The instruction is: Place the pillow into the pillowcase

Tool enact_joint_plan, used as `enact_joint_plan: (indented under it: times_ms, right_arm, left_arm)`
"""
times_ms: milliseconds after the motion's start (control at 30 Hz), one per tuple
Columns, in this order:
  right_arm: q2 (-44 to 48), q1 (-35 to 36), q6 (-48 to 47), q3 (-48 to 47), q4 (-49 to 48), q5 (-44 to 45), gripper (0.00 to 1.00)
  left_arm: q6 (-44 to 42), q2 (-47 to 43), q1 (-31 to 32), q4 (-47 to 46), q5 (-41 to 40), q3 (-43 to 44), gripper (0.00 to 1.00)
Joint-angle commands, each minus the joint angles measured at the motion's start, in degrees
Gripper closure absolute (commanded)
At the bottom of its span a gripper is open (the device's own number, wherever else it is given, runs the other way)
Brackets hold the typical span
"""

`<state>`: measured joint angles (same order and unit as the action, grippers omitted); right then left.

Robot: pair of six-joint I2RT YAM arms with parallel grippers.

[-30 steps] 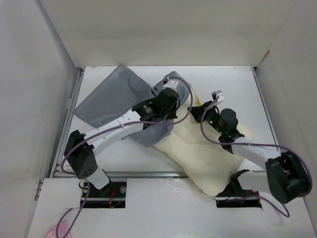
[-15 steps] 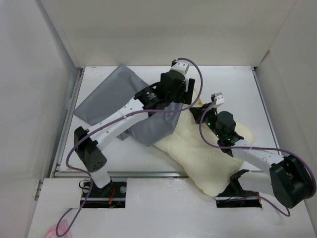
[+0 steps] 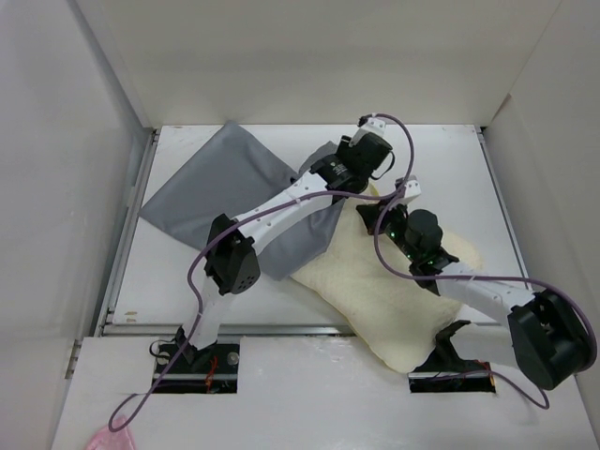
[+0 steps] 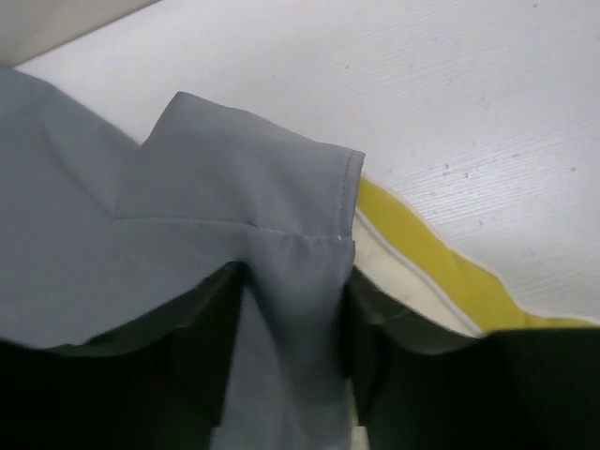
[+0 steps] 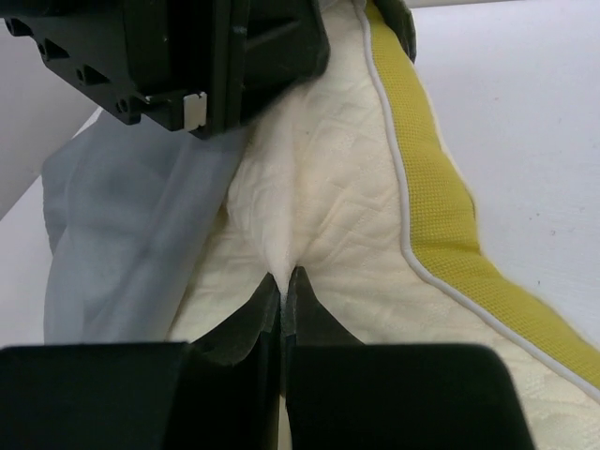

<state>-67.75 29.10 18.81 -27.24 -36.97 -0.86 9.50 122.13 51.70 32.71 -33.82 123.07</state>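
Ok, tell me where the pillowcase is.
In the top view the pillowcase lies left of centre, its right edge draped over the pillow and between the closing fingers of the left gripper.

Matt smooth cloth pillowcase (image 4: 187, 216); quilted textured fabric pillow (image 5: 323, 202).

Left arm (image 3: 281, 202) stretched far forward, left gripper (image 4: 291, 291) closing on the pillowcase (image 4: 141, 216). Right arm (image 3: 469, 284) bent inward, right gripper (image 5: 283, 281) closed tight on the pillow (image 5: 328, 187).
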Motion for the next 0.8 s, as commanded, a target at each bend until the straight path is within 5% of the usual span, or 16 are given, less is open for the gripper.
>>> enact_joint_plan:
  times_ms: [0, 33, 267, 567, 767]
  right_arm:
    - [1.4, 1.3, -0.3, -3.2, -5.4, -1.3, 1.00]
    - [0.8, 1.3, -0.3, -3.2, -4.8, -1.3, 1.00]
    - [-1.7, 1.8, -1.5, -3.7, -4.8, -3.3, 1.00]
    - [-4.1, 4.1, -2.7, -6.1, -6.5, -5.1, 1.00]
    - [-3.9, 4.1, 0.9, -6.7, -7.6, 5.8, 1.00]
  left_arm:
    - [-1.2, -1.1, 0.1, -0.1, -6.5, 3.3, 0.67]
    - [-1.2, -1.1, 0.1, -0.1, -6.5, 3.9, 0.81]
    - [-5.0, -4.3, 1.8, -5.9, -6.5, 3.9, 1.00]
    - [-11.6, -6.7, 4.3, -9.7, 11.8, 2.5, 1.00]
    - [-11.5, -7.9, 7.2, -8.8, 28.4, -2.0, 1.00]
